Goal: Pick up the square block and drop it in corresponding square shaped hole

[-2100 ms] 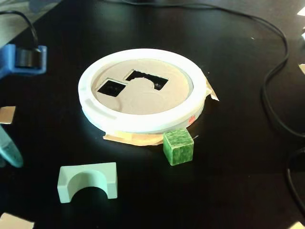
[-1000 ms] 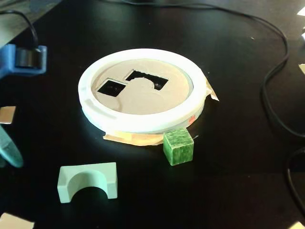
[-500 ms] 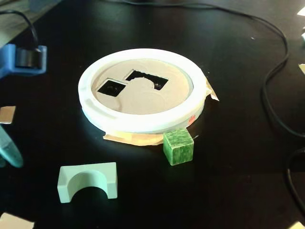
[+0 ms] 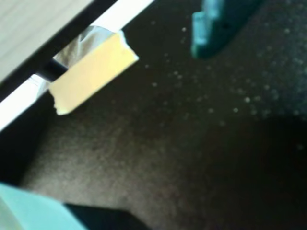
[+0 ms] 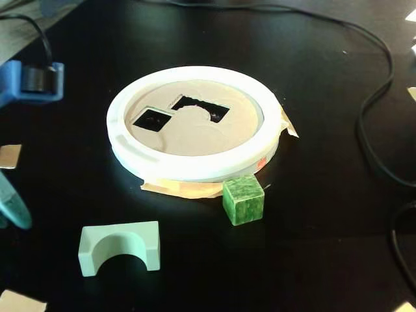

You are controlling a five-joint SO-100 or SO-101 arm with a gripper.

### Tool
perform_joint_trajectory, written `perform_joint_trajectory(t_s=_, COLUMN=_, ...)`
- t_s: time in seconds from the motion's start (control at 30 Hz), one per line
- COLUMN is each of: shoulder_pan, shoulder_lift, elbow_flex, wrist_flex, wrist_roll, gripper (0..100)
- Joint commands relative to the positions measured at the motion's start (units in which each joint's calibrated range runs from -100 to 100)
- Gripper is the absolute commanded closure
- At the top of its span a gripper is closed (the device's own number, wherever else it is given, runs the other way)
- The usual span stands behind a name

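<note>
In the fixed view the square block [image 5: 243, 200], a mottled dark-green cube, sits on the black table against the front of the white rim [image 5: 195, 166]. The square shaped hole [image 5: 153, 119] is the small dark cutout on the left of the tan round panel [image 5: 195, 136]. Only one teal finger [image 5: 10, 207] of my gripper pokes in at the left edge, far from the cube. The wrist view shows a teal finger [image 4: 218, 26] at the top, a pale teal part at the bottom left, and bare black table between them. Neither block nor hole appears there.
A pale mint arch block [image 5: 120, 247] lies front left, and an arch-shaped cutout [image 5: 200, 108] sits beside the square one. A blue clamp [image 5: 29, 79] stands at the left and cables [image 5: 374, 97] run along the right. Tan tape [image 4: 91, 72] marks the table edge.
The teal finger at the left edge has shifted only slightly. The cube, the arch block and the ring have not moved.
</note>
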Motion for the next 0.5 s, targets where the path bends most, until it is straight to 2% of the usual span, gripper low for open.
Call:
perform_joint_trajectory(t_s=0.0, shoulder_pan=-0.2, shoulder_lift=-0.4, elbow_flex=-1.2, wrist_flex=-1.5, wrist_roll=-0.2, gripper=6)
perform_joint_trajectory(t_s=0.3, shoulder_pan=-0.9, shoulder_lift=-0.3, elbow_flex=-12.3, wrist_flex=-2.8, wrist_roll=-0.3, gripper=7)
perform_joint_trajectory(t_s=0.47, shoulder_pan=-10.4, shoulder_lift=1.0, elbow_flex=-20.2, wrist_flex=-8.4, wrist_roll=-0.3, gripper=7)
